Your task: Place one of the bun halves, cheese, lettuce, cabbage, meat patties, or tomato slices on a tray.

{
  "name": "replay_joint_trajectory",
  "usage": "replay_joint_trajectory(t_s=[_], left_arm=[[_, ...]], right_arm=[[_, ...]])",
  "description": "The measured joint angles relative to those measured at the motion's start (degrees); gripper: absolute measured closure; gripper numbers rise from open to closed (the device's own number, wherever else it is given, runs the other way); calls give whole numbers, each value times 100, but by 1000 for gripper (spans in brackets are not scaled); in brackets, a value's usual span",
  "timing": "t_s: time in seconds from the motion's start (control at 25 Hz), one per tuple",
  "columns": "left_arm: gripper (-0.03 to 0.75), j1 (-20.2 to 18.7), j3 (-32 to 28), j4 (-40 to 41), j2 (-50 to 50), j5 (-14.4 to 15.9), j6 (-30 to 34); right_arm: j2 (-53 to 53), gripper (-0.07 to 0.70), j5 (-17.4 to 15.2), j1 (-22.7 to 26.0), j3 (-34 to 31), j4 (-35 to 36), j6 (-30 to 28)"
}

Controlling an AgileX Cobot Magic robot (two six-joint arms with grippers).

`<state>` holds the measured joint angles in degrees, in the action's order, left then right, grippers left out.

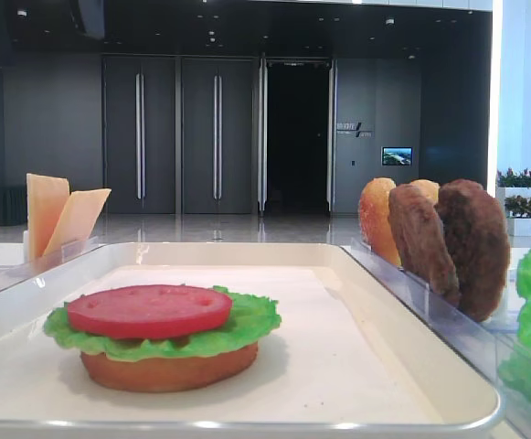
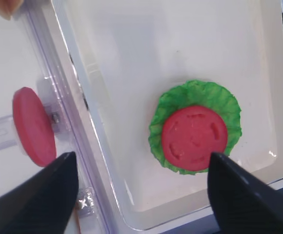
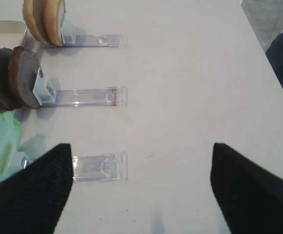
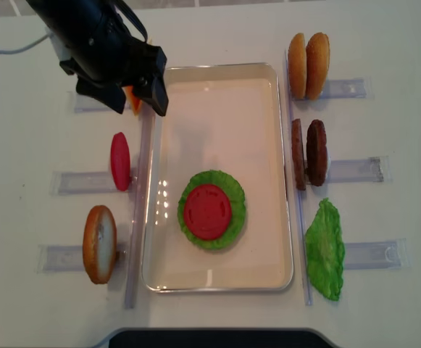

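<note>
On the off-white tray point(image 4: 282, 174) lies a stack: a bun half point(image 1: 169, 370), lettuce point(image 4: 232, 225) and a tomato slice point(image 4: 208, 210) on top. My left gripper point(image 4: 138, 101) hovers open and empty over the tray's far left corner; in its wrist view point(image 2: 141, 161) the stack point(image 2: 194, 138) lies between the fingers, far below. Racks hold a second tomato slice point(image 4: 120, 161), another bun half point(image 4: 99, 243), two buns point(image 4: 308, 55), meat patties point(image 4: 308, 152), a lettuce leaf point(image 4: 324, 249) and cheese point(image 1: 59, 215). My right gripper point(image 3: 141, 146) is open over bare table. No cabbage shows.
Clear plastic racks point(image 4: 355, 169) line both long sides of the tray, some partly vacant point(image 3: 100, 167). The right wrist view shows the table's right edge point(image 3: 258, 34). A dark base point(image 4: 210, 338) sits at the near table edge.
</note>
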<state>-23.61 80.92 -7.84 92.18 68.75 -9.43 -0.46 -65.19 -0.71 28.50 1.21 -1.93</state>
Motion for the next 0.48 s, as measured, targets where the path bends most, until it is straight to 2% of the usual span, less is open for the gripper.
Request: replay_joint_trajectory(t_s=[0.28, 0.36, 0.48], left_arm=[[85, 28, 20, 459, 0, 121, -174], [85, 162, 20, 575, 0, 126, -180], [85, 569, 20, 657, 0, 126, -114]], right_arm=[[0, 55, 0, 0, 0, 0, 0], [0, 55, 0, -52, 0, 0, 0], [0, 55, 0, -93, 0, 0, 0]])
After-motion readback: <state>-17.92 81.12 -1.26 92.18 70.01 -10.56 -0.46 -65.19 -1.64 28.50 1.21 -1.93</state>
